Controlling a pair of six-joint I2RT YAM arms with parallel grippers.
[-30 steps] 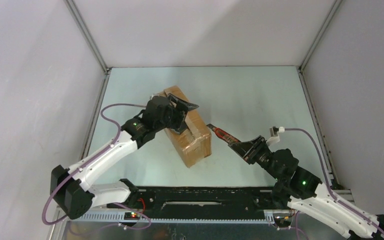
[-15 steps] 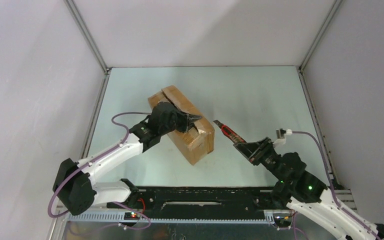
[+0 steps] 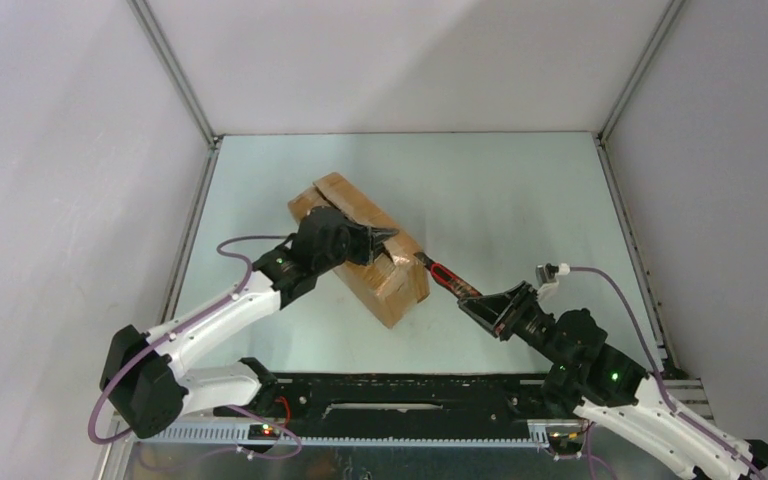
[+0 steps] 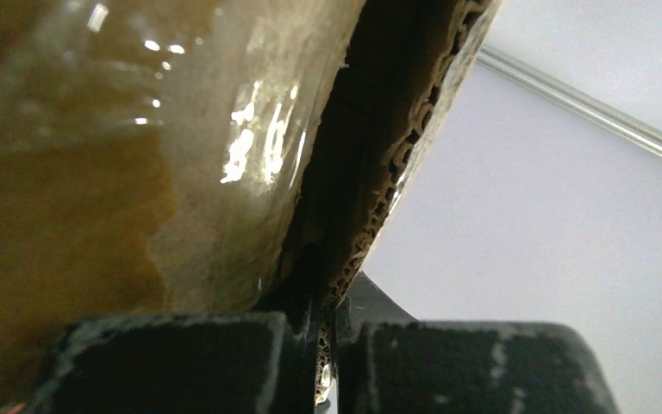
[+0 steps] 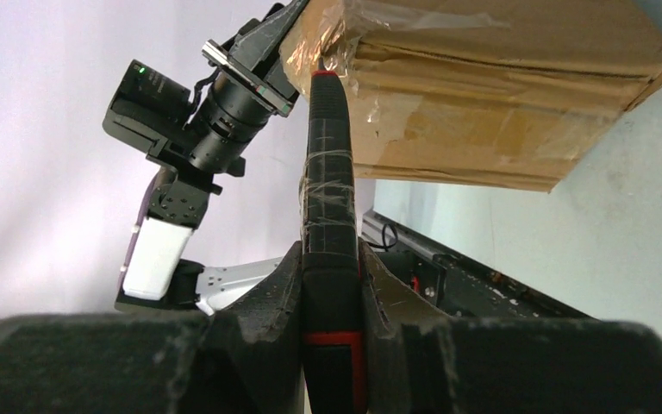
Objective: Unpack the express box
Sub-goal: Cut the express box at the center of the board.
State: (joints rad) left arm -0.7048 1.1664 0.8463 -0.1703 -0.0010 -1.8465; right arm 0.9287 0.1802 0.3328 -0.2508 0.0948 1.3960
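Observation:
The express box (image 3: 402, 288), brown cardboard with clear tape, lies slanted on the table left of centre. My left gripper (image 3: 385, 240) is shut on the edge of its top flap; in the left wrist view the corrugated flap edge (image 4: 392, 185) runs down between my fingers, beside the glossy taped face (image 4: 138, 129). My right gripper (image 3: 482, 300) is shut on a red and black cutter (image 3: 447, 276). The cutter (image 5: 327, 172) points up from my right gripper (image 5: 332, 285), and its tip touches the taped corner of the box (image 5: 483, 86).
The pale green table (image 3: 520, 190) is walled by white panels with metal rails on three sides. A black rail (image 3: 410, 390) with both arm bases runs along the near edge. The left arm's wrist (image 5: 215, 112) shows just left of the cutter tip.
My left gripper has gone from open over the box to shut on its flap, and the box has shifted slightly. The right gripper drew back, then brought the cutter tip against the box.

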